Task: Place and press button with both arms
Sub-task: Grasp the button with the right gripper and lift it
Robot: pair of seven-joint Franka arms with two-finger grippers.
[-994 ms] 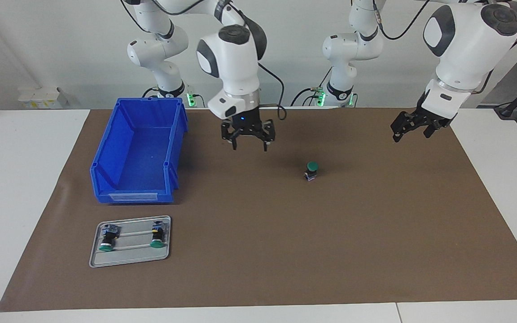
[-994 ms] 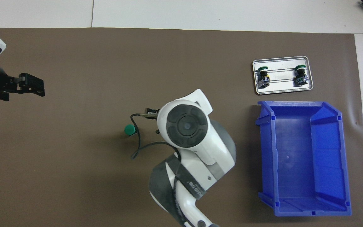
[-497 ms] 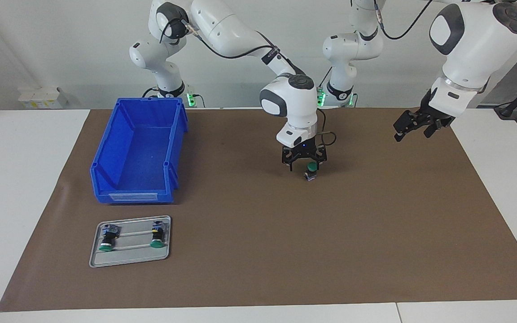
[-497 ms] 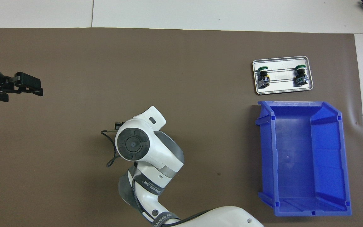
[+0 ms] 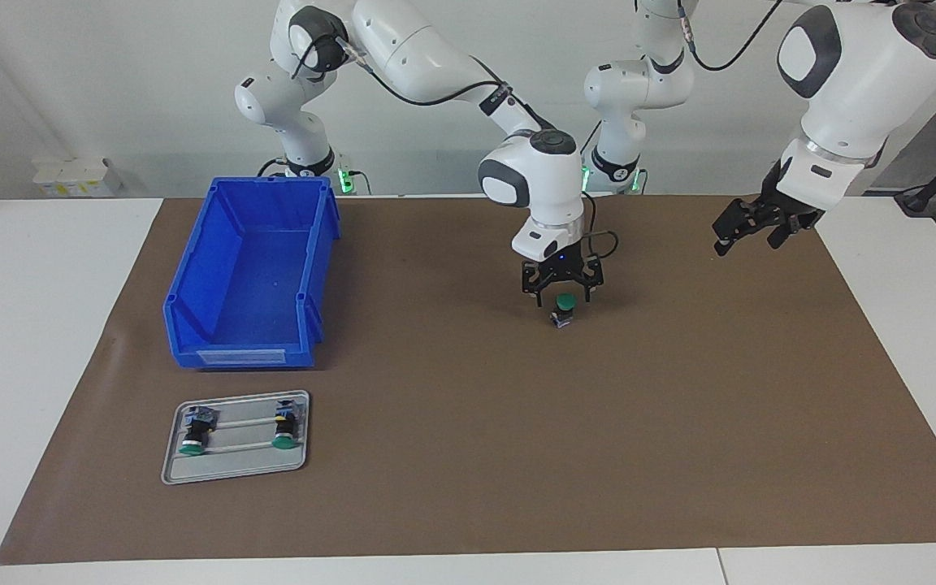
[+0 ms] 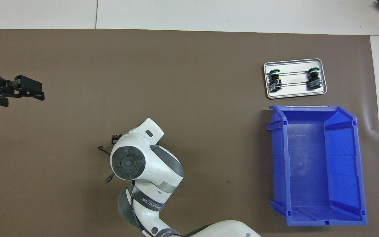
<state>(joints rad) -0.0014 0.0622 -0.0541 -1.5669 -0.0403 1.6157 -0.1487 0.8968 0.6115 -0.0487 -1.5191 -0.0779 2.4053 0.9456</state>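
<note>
The green-capped push-button (image 5: 565, 309) stands upright on the brown mat (image 5: 468, 455), toward the left arm's end from the blue bin (image 5: 253, 272). The right gripper (image 5: 563, 284) hangs directly over it, fingers spread – not touching the cap. The left gripper (image 5: 748, 231) waits in the air over the mat's edge; its fingers are spread. Two more push-buttons (image 5: 238, 428) lie on the grey tray (image 5: 232, 470), farther from the robots than the bin.

Right gripper (image 5: 562, 294) lowered, fingers spread; left gripper (image 5: 748, 230) raised, waiting.
</note>
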